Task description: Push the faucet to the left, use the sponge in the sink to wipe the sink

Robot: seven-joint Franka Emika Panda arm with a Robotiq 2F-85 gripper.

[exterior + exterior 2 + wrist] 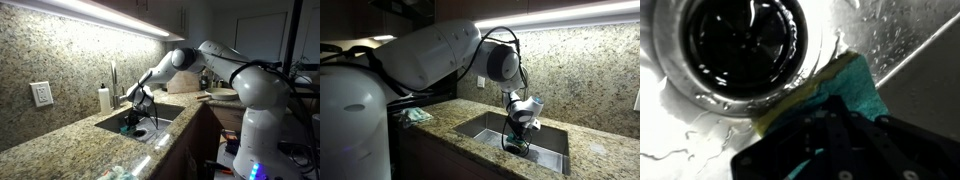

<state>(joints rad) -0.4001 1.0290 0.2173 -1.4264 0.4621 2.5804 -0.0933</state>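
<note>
Dim room; under-cabinet strip washes the counter warm. Wrist view: blown-out glare on wet sink, hand dark, soft-focus.

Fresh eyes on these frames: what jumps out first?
The white arm fills the foreground in an exterior view, reaching down so the gripper sits inside the sink. In the wrist view, the teal sponge with its yellow edge lies right beside the dark drain on wet steel, partly under the gripper.
</note>
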